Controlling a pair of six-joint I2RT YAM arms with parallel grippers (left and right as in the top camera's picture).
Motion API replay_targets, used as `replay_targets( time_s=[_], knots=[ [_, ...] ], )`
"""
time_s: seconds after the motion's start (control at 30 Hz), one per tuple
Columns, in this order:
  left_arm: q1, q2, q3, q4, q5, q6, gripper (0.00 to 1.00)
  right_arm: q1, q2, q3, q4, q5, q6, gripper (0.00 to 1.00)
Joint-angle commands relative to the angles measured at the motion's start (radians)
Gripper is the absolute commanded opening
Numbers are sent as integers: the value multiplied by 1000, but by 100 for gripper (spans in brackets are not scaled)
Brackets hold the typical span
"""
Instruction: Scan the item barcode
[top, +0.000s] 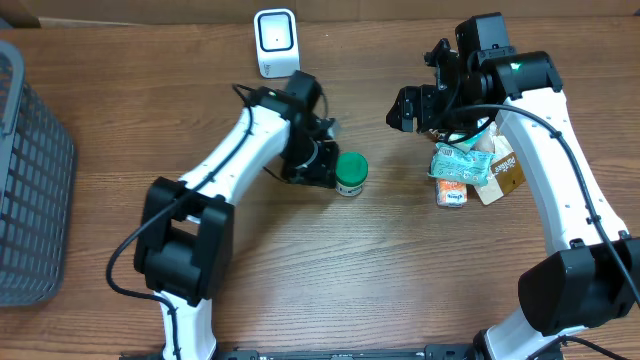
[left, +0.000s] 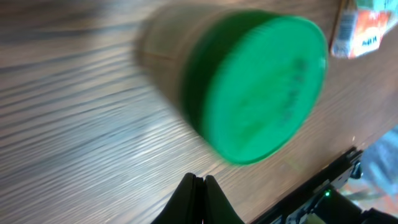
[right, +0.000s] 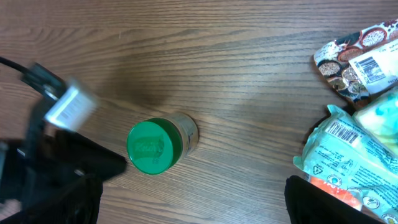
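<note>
wood-grained table (top: 330, 280) with grey slatted basket (top: 30, 180) at its left edge, crinkled packets (top: 470, 165) below the wide-open right gripper (top: 405, 112), boxy white scanner (top: 275, 42) at the far edge, and the round green-lidded jar (top: 350, 173) mid-table, just beside the closed left gripper (left: 198, 186).

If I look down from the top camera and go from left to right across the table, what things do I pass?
grey basket → white scanner → green-lidded jar → pile of packets
</note>
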Motion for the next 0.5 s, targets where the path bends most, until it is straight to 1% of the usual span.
replay_targets(
  time_s=[0.0, 0.03, 0.13, 0.27, 0.3, 0.33, 0.37, 0.4, 0.47],
  knots=[
    [101, -19, 98, -59, -35, 49, 4, 34, -8, 8, 2, -6, -82, 93],
    [128, -23, 129, -90, -55, 58, 4, 55, -8, 8, 3, -5, -114, 99],
    [210, -39, 224, -186, -106, 106, 4, 122, -8, 8, 6, 35, -184, 100],
    [300, -64, 298, -263, -175, 145, 4, 221, -8, 8, 16, 169, -214, 100],
    [323, -69, 308, -274, -192, 146, 6, 248, -8, 8, 28, 200, -214, 100],
    [343, -72, 315, -281, -204, 146, 12, 264, -8, 8, 36, 215, -217, 100],
    [369, -74, 321, -290, -218, 148, 21, 285, -8, 8, 46, 229, -234, 100],
    [393, -75, 324, -296, -220, 163, 35, 300, -8, 8, 53, 237, -253, 100],
    [435, -75, 323, -299, -220, 193, 72, 324, -8, 8, 65, 246, -283, 100]
  ],
)
